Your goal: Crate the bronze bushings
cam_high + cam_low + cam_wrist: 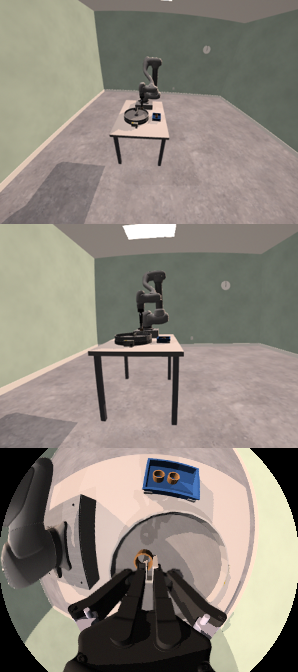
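My gripper (pixel 150 560) is shut on a bronze bushing (pixel 144 558) and holds it above the far part of the round turning table (pixel 169 554). In the top and exterior views the gripper (pixel 141 105) points straight down over the back of the turning table (pixel 136 115); it also shows in the exterior view (pixel 141 328). No grey steel bushing (pixel 136 114) shows on the turning table. The blue crate (pixel 170 479) lies beside the turning table and holds two bronze bushings (pixel 166 476). The crate also shows in the top and exterior views (pixel 156 116) (pixel 163 339).
The arm's base block (pixel 144 105) stands at the back of the table, behind the turning table. A small yellow-marked block (pixel 134 124) sits at the turning table's front rim. The table edges (pixel 139 136) are close to the front.
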Controlling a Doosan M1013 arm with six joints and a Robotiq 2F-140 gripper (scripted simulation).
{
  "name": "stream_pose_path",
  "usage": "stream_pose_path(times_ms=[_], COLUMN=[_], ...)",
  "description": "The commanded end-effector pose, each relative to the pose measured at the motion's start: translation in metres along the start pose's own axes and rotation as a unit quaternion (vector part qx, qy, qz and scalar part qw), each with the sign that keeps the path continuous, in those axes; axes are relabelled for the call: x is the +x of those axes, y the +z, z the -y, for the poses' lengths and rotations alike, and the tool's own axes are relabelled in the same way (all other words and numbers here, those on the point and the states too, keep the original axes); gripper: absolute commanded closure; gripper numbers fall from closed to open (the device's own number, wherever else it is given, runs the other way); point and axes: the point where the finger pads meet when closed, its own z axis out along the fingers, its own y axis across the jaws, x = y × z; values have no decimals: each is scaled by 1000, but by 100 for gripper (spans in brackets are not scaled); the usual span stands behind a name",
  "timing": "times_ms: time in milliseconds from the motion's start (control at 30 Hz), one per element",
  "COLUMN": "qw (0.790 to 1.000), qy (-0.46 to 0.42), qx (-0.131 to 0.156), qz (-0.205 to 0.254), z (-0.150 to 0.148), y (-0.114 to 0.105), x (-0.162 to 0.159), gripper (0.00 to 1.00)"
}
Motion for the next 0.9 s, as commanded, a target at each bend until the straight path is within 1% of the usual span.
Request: stream_pose_path(times_ms=[0, 67, 167, 567, 633, 733, 867], qw=[1000, 1000, 1000, 1000, 1000, 1000, 1000], qy=[1, 1, 1, 1, 1, 1, 1], qx=[1, 1, 1, 1, 1, 1, 1], qz=[3, 3, 3, 3, 3, 3, 3], z=[-20, -20, -35, -77, -77, -92, -107], y=[1, 1, 1, 1, 1, 1, 1], x=[37, 37, 68, 154, 154, 186, 216], gripper=[100, 100, 100, 100, 100, 100, 100])
